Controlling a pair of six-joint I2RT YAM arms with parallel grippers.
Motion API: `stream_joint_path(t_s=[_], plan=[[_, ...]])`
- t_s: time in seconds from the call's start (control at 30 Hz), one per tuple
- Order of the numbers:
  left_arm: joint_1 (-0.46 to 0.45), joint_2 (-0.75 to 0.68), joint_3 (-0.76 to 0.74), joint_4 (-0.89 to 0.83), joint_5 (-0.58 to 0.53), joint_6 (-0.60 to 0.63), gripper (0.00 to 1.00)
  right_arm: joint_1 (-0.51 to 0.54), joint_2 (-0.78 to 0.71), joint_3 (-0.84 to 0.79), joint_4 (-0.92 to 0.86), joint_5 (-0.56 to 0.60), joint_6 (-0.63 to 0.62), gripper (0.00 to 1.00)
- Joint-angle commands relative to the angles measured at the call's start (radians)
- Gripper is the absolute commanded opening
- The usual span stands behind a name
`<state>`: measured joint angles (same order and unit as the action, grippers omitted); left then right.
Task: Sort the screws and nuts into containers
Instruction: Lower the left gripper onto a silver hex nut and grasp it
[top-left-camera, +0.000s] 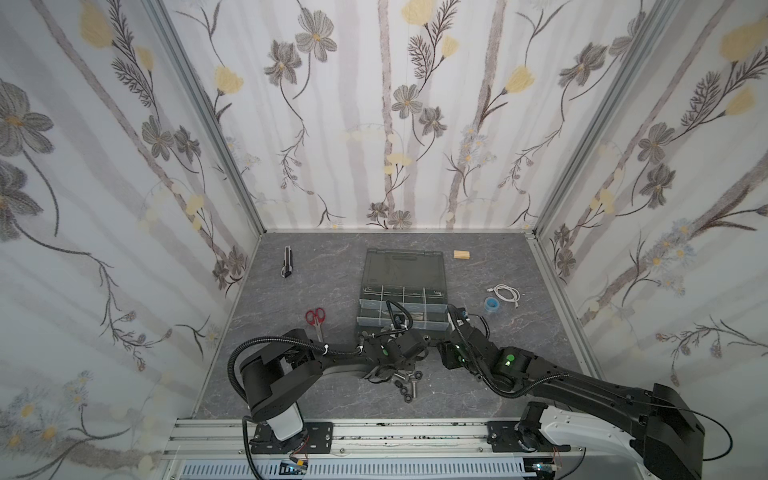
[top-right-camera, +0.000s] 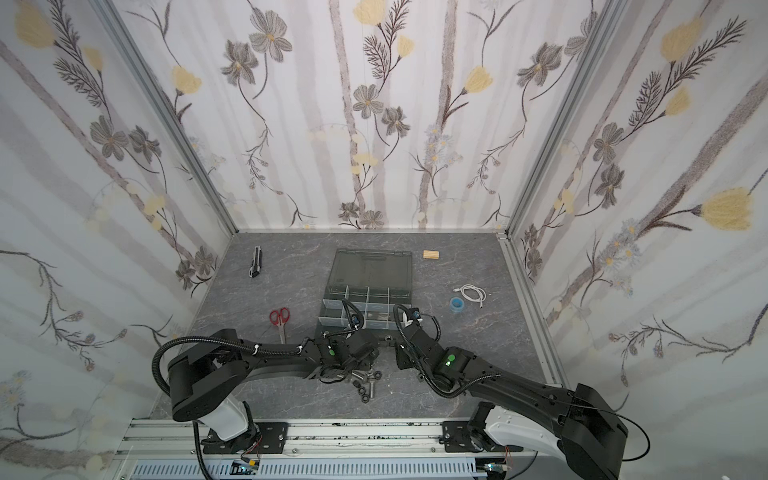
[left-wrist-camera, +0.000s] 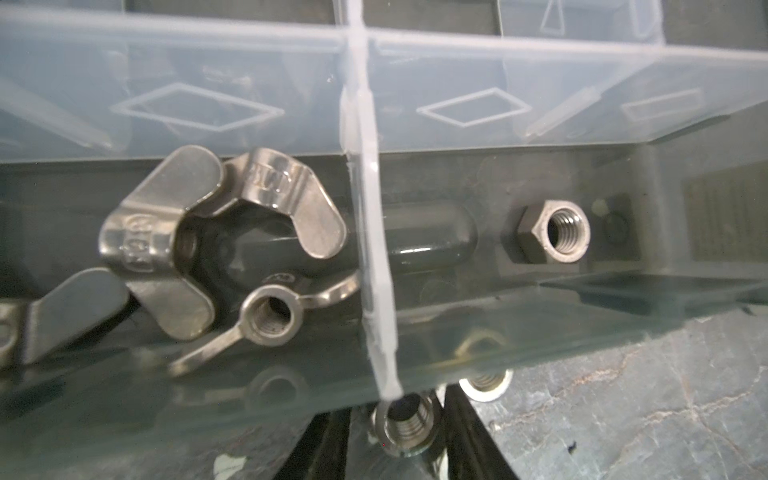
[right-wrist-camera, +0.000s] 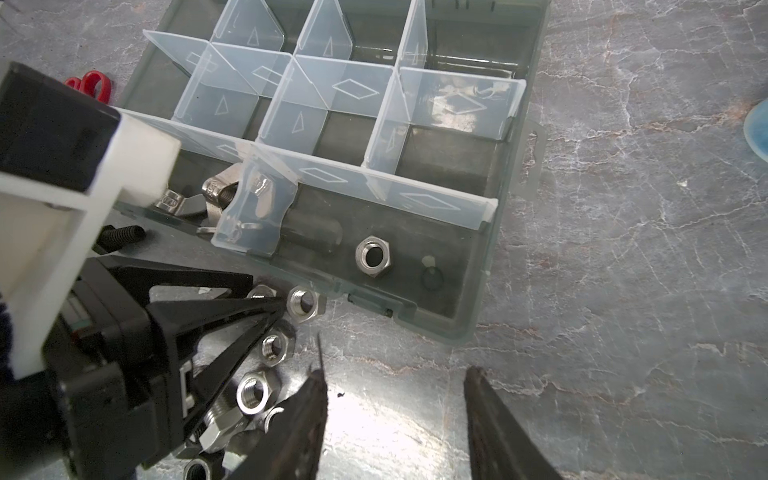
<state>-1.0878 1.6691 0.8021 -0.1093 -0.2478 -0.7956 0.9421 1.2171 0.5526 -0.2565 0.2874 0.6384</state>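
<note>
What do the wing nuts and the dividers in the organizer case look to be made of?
The wing nuts look like steel: bright silver, glinting, with stamped marks. The dividers look like translucent plastic: pale, frosted, with shapes showing through them.

The left arm (top-left-camera: 291, 365) and the right arm (top-left-camera: 582, 386) are mostly black, with angular shells. Each has a white base segment (top-left-camera: 286, 424), a round green mark (top-left-camera: 385, 353) near the wrist and a black ribbed cable hose (top-left-camera: 266, 340); the left hose carries a white tie (top-left-camera: 325, 346)
</note>
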Motion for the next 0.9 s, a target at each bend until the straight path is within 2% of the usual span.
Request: stream_joint_path(t_s=[0.0,0.4,0.87], plan=[[0.0,0.008,0.002,-0.039,-0.01,-0.01,0.36,0.0,-0.002,-0.003,0.039,0.017,0.01,0.53],[-0.012,0.007,0.0,-0.059,-0.026,-0.003,0.24,0.0,-0.004,-0.006,0.042,0.016,0.01,0.53],[-0.034,-0.113,-0.015,-0.073,0.018,0.033,0.24,0.0,-0.034,-0.01,0.031,0.021,0.017,0.53]])
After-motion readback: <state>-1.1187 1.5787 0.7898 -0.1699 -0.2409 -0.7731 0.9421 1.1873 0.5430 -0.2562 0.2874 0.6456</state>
